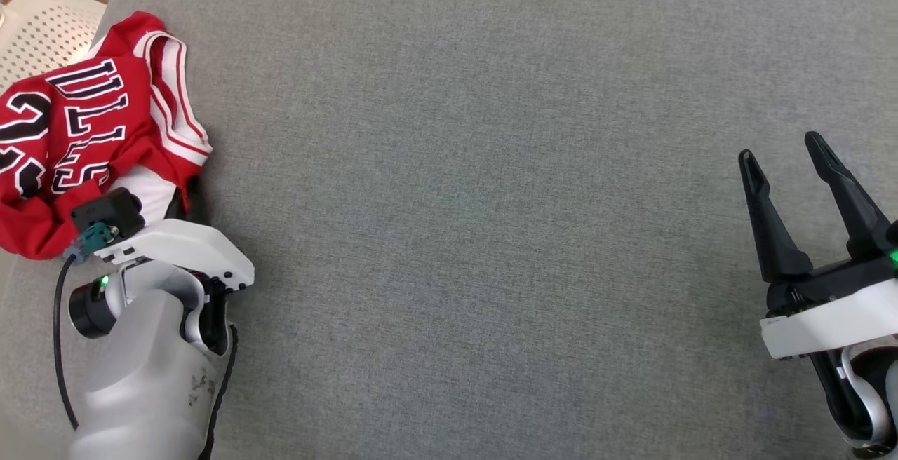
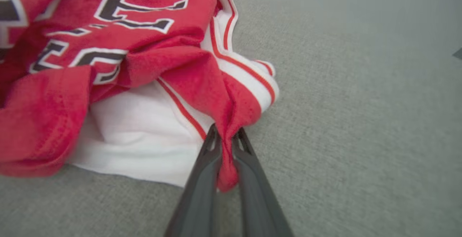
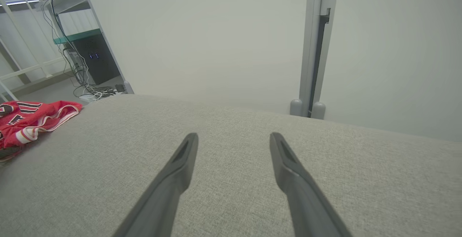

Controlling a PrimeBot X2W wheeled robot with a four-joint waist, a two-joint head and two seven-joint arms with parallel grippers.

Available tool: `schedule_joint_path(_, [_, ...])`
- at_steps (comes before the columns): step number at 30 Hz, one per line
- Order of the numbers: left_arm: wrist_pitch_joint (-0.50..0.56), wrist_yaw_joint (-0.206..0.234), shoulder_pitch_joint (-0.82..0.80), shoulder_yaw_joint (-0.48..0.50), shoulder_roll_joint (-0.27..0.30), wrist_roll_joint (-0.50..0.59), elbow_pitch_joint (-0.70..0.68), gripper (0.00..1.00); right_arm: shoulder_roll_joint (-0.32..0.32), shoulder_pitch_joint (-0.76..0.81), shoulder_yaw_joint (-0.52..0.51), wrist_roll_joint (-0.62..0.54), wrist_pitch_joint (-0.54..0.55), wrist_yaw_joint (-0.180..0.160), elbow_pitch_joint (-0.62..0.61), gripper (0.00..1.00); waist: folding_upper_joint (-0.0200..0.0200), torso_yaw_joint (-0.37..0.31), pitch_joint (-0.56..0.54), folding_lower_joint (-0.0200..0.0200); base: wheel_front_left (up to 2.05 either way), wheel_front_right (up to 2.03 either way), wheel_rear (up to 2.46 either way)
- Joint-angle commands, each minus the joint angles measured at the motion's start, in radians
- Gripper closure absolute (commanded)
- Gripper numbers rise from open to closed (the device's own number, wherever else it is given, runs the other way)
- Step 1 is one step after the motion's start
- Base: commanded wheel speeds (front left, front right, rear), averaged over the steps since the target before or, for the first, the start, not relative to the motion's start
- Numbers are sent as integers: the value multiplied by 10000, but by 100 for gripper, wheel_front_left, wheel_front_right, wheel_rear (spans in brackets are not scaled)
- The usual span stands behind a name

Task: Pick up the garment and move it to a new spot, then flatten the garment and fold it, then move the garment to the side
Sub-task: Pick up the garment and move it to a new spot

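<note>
Pinching a fold of the red basketball jersey (image 2: 144, 67) in my left hand (image 2: 226, 130) (clamped tight); right hand (image 1: 779, 146) spread wide, empty.

A perforated cream seat (image 1: 38, 32) (wood-rimmed) sits beside the grey surface (image 1: 491, 200).

The robot showed a pale grey forearm (image 1: 140, 383), white wrist shells (image 1: 186, 249), small green lights (image 1: 104, 281), a black cable (image 1: 59, 348) and long dark fingers (image 1: 768, 228).
</note>
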Motion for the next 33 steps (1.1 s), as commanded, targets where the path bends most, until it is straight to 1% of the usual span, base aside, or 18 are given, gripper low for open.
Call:
schedule_joint_path(1, [-1,123,314,194,139,228,-574,100,-39,-144,16,40,-220,0,184,0,0,-195,-208,0,0,0,0])
schedule_joint_path(3, [-6,283,710,435,260,628,-1547,100,-46,-211,67,78,-491,0,451,0,0,-341,-368,0,0,0,0])
schedule_joint_path(6, [-8,412,1436,684,283,1260,-3011,100,-27,-221,184,99,-860,0,906,0,0,-617,-706,0,0,0,0])
schedule_joint_path(11, [-8,455,2761,874,253,2081,-5328,100,156,-78,469,203,-1304,0,1602,0,0,-1259,-1340,0,0,0,0])
schedule_joint_path(16, [30,512,3998,492,192,2616,-7311,100,435,153,662,333,-1574,0,2108,0,0,-2062,-1957,0,0,0,0])
schedule_joint_path(21, [773,424,4646,-361,76,2987,-8963,100,602,367,711,340,-1693,0,2344,0,0,-2913,-2292,0,0,0,0])
schedule_joint_path(26, [1541,135,4492,-1489,-178,3197,-9871,100,725,377,754,391,-1669,0,2359,0,0,-3894,-2275,0,0,0,0])
schedule_joint_path(29, [1791,-125,4008,-2266,-364,3232,-9919,100,774,273,763,450,-1693,0,2384,0,0,-4468,-2123,0,0,0,0])
schedule_joint_path(30, [1791,-125,4008,-2266,-364,3232,-9919,100,774,273,763,450,-1693,0,2384,0,0,-4468,-2123,0,0,0,0])
schedule_joint_path(33, [1927,-324,3497,-3035,-468,3112,-9621,100,868,141,866,529,-1752,0,2421,0,0,-5049,-1871,0,0,0,0])
